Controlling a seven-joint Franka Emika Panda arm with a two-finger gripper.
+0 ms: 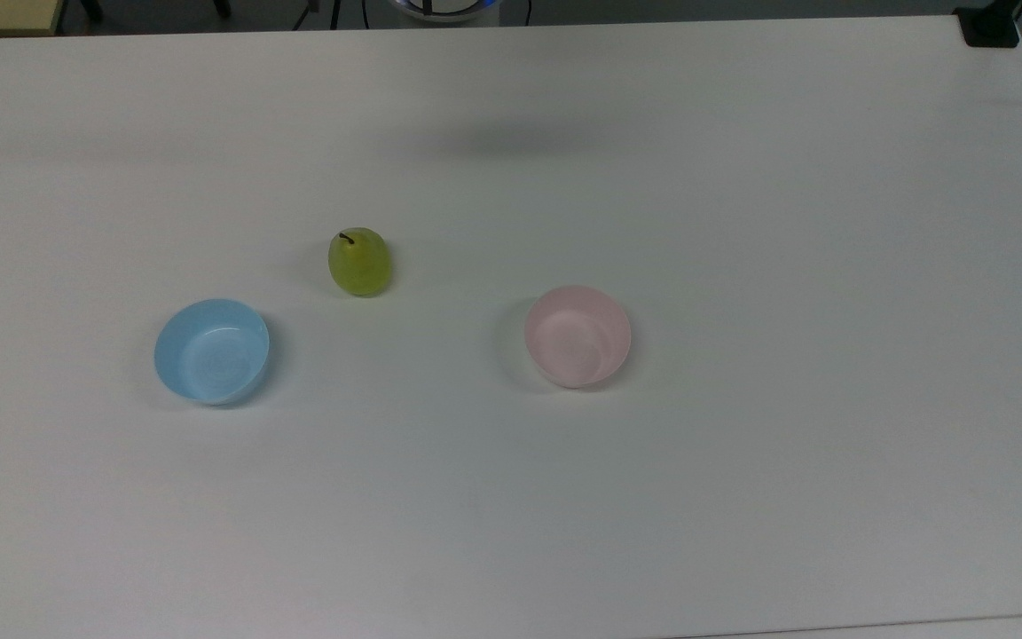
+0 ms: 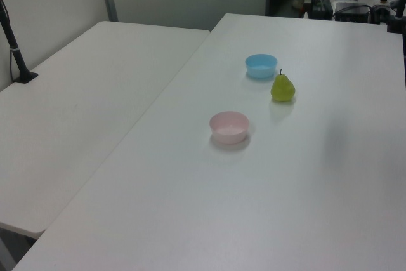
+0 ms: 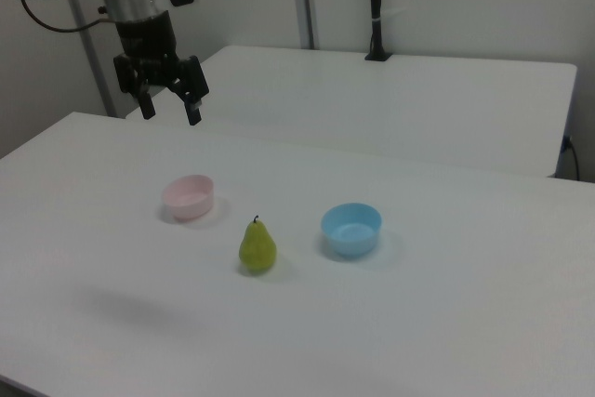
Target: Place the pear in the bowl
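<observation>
In the top view the pear (image 1: 360, 262) stands upright on the white table (image 1: 742, 488), its dark stem tipped toward 11 o'clock; the pale pink bowl (image 1: 578, 335) lies from it at about 4 o'clock, well apart, and the light blue bowl (image 1: 212, 351) at about 8 o'clock, somewhat nearer. In the left view the pear (image 2: 283, 88) sits just beside the light blue bowl (image 2: 261, 66), which is at its 11 o'clock, while the pale pink bowl (image 2: 229, 127) is at its 8 o'clock, empty and mouth up. In the right view the jaws (image 3: 169, 107) hang spread and empty, pointing down, high above the near left part of the table; the pear (image 3: 257, 247) lies from them at about 5 o'clock, well apart and far lower, with the pale pink bowl (image 3: 190, 197) at about 6 o'clock from the jaws. The pear's long axis is vertical, stem up, so I judge that a straight descent over its body, after travelling out to the pear, is what the coming move turns on; nothing has been gripped yet and the task is at its start.
</observation>
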